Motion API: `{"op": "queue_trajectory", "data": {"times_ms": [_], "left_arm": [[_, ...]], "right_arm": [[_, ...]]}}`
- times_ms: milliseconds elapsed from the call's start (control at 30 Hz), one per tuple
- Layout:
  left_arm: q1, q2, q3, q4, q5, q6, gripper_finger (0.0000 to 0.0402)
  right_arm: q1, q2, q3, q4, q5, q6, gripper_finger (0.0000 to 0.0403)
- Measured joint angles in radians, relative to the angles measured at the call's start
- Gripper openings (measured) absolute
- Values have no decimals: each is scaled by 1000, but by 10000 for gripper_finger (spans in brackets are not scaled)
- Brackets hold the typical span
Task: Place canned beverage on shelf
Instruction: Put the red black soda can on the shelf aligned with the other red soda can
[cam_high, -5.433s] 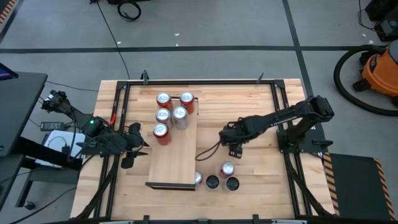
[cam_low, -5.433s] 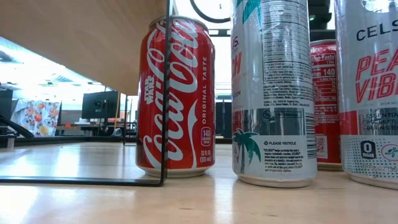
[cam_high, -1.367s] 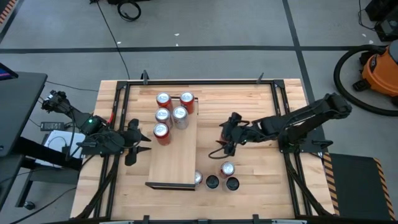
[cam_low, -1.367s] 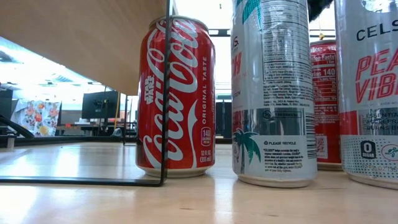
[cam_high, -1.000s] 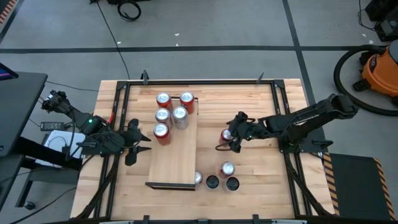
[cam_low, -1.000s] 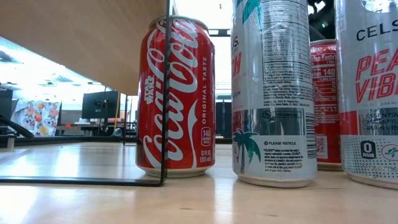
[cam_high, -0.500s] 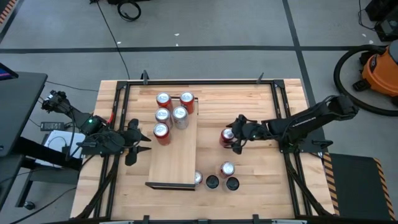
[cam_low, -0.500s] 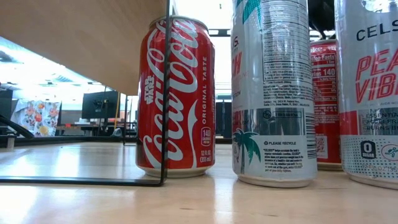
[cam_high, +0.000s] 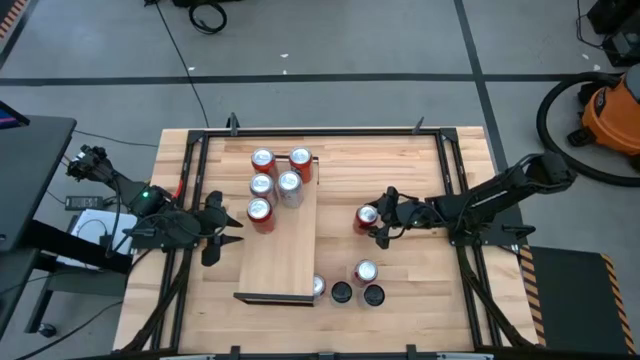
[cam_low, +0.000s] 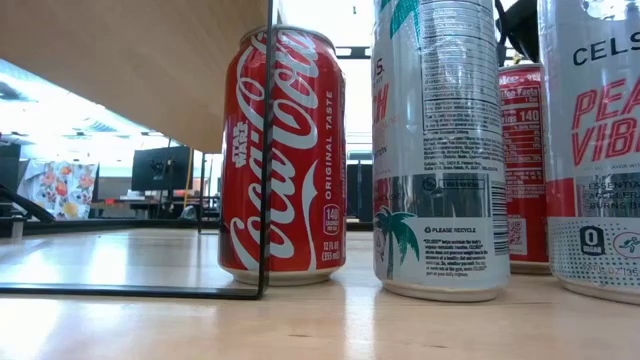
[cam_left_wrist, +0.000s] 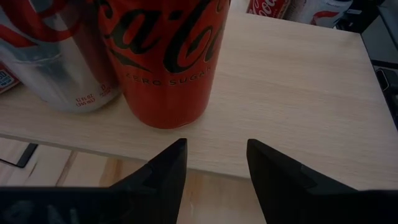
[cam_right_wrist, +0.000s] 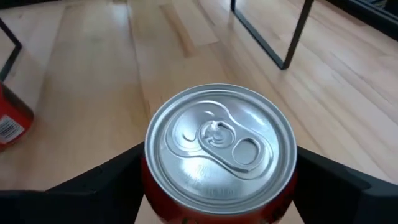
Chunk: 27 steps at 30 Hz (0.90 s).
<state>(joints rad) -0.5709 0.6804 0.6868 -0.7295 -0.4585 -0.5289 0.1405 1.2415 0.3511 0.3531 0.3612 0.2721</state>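
Observation:
My right gripper (cam_high: 374, 222) is closing around a red can (cam_high: 366, 218), upright on the right of the shelf. The can's silver top fills the right wrist view (cam_right_wrist: 221, 140). The shelf (cam_high: 280, 250) is a long pale board in the table's middle, with several cans (cam_high: 275, 185) standing at its far end. My left gripper (cam_high: 224, 228) is open and empty at the shelf's left edge. In the left wrist view it (cam_left_wrist: 214, 165) faces an orange-red can (cam_left_wrist: 163, 62) on the board (cam_left_wrist: 292, 93). My right gripper is about to pinch the red can's side wall (cam_right_wrist: 153, 198) just below the rim, one finger (cam_right_wrist: 118, 180) on each opposite side. The fingers come from the table's right side, slanting slightly down. The can stays upright; I cannot tell whether its base is on the table.
Several more cans (cam_high: 355, 285) stand near the table's near edge, right of the shelf's near end. In the low view a Coca-Cola can (cam_low: 283, 155) and a tall silver can (cam_low: 437, 150) stand close beside the shelf's black wire leg (cam_low: 268, 150). Bare tabletop (cam_high: 410, 170) lies far right.
My right gripper has tipped toward level with the red can, whose top now shows more fully from above. The gripper has shifted a little toward the table's far edge. The gripper has stayed at about the same height.

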Motion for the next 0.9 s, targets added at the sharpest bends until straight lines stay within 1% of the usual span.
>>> {"op": "queue_trajectory", "data": {"times_ms": [133, 267, 367, 433, 533, 700, 900], "left_arm": [[0, 0, 0, 0, 0, 0, 178], [0, 0, 0, 0, 0, 0, 178], [0, 0, 0, 0, 0, 0, 178], [0, 0, 0, 0, 0, 0, 178], [0, 0, 0, 0, 0, 0, 178], [0, 0, 0, 0, 0, -1, 178], [0, 0, 0, 0, 0, -1, 178]], "right_arm": [[28, 2, -1, 12, 45, 25, 323], [56, 5, 9, 20, 91, 79, 322], [73, 19, 56, -3, 141, 88, 323], [77, 35, 113, -35, 158, 83, 323], [81, 71, 219, -131, 167, 68, 323], [80, 145, 438, -340, 198, 68, 322], [81, 237, 730, -611, 199, 47, 322]]}}
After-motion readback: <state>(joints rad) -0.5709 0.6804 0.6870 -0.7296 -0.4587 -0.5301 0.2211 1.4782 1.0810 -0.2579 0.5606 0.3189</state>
